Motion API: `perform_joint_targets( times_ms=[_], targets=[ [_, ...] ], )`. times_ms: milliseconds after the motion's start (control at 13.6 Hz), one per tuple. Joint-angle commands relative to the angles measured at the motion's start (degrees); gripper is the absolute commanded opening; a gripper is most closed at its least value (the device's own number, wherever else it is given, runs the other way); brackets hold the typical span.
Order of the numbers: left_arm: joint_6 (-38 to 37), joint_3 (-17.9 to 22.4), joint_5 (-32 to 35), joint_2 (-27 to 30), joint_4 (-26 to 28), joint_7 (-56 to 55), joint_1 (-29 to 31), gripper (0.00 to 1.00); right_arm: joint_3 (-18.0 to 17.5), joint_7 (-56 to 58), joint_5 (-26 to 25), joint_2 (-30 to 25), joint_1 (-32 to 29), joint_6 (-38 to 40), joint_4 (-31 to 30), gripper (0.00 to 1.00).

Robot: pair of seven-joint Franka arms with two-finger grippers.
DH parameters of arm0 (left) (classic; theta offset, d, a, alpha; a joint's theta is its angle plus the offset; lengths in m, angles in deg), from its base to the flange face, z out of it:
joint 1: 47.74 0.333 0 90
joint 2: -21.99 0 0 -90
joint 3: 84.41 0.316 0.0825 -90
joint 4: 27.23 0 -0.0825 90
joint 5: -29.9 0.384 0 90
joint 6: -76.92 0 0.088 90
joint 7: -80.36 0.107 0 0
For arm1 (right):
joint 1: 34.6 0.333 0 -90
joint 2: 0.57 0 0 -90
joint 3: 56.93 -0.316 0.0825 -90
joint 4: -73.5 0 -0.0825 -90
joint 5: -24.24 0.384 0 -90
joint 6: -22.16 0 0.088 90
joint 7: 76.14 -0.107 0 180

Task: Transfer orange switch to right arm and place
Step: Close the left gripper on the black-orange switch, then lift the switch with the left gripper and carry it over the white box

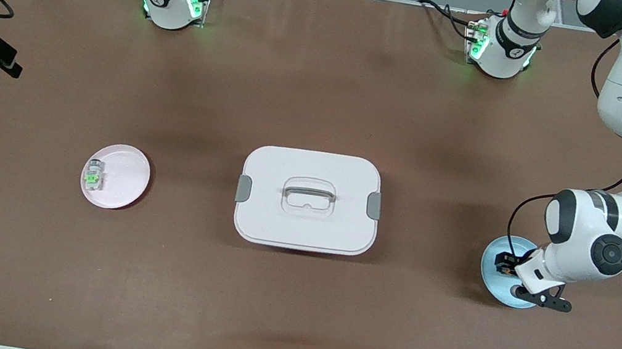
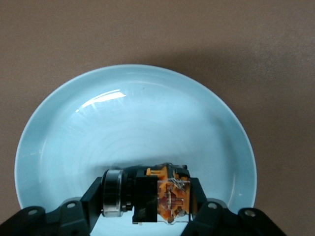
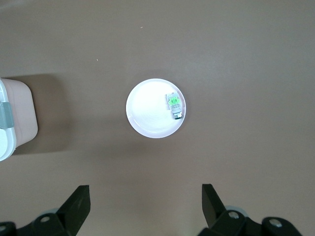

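The orange switch lies at the blue plate near the left arm's end of the table. My left gripper is down at the plate with its fingers against both ends of the switch. In the left wrist view the orange switch sits between the black fingers of my left gripper, over the blue plate. I cannot tell whether it rests on the plate or is just above it. My right gripper is open and empty, high over the table, at the left edge of the front view.
A white lidded box with grey clips stands mid-table and shows in the right wrist view. A pink plate holding a clear switch with a green part sits toward the right arm's end; the right wrist view shows the plate and switch.
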Motion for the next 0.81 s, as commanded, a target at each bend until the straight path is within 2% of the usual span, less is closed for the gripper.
perform_joint_targets(
  times_ms=[0, 441, 734],
  targets=[
    [-3.9, -0.2, -0.5, 3.0, 0.7, 1.3, -0.3, 0.00, 0.1, 0.7, -0.1, -1.0, -0.3, -0.2, -0.6, 1.00],
    [-16.2, -3.3, -1.2, 13.1, 0.1, 0.4, 0.2, 0.00, 0.2, 0.7, -0.1, -1.0, -0.3, -0.1, -0.6, 1.00],
    [-23.8, -3.8, -8.1, 18.0, -1.7, -0.1, 0.0, 0.00, 0.1, 0.7, -0.1, -1.0, -0.2, -0.1, -0.5, 1.00]
  ],
)
